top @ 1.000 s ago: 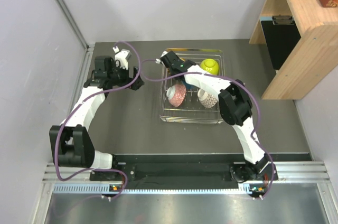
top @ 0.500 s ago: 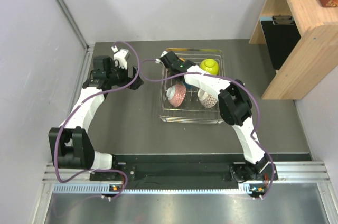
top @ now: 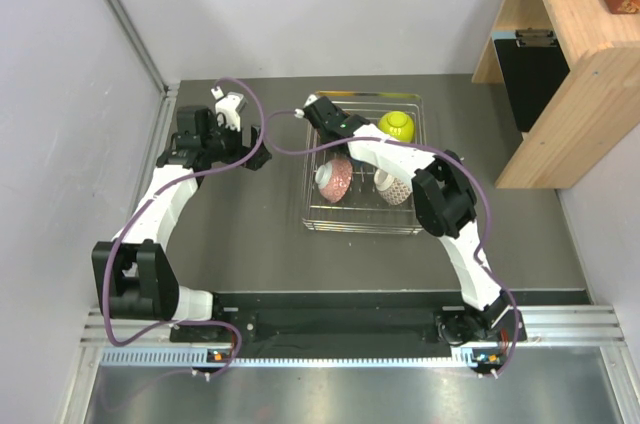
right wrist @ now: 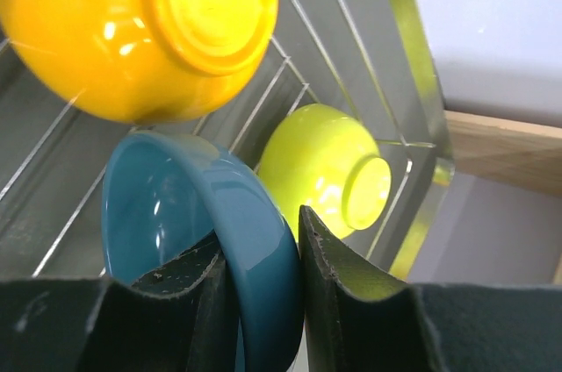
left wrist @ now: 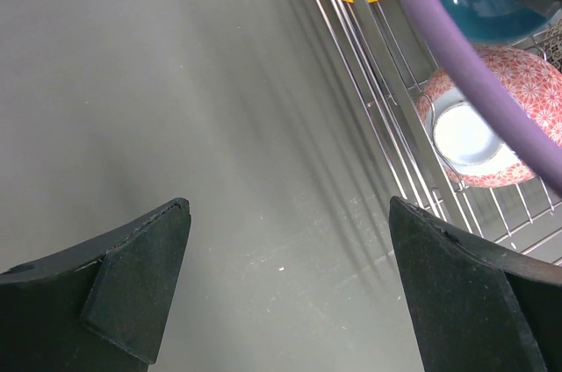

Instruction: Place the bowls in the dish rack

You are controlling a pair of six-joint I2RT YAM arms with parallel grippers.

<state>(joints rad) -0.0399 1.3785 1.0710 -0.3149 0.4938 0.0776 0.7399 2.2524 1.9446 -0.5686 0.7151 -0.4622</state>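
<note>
**Last bowl nearly in, hardly any motion**

Across the dark tabletop (top: 250, 234), almost nothing has shifted in the past second. My right arm has only crept a touch toward the far-left corner of the dish rack (top: 360, 229). I judge this a slow final placement. Four bowls already sit inside: orange bowl (right wrist: 114, 39), lime-yellow bowl (right wrist: 316, 161), red-patterned bowl (top: 333, 177) and grey-patterned bowl (top: 393, 187). The right pincer (right wrist: 259, 245) clamps the blue bowl (right wrist: 176, 205) by its rim, between orange and lime-yellow near the far wires; room is tight. The left pincer (left wrist: 288, 240) hangs spread wide and empty over bare tabletop just beside the rack.
</note>
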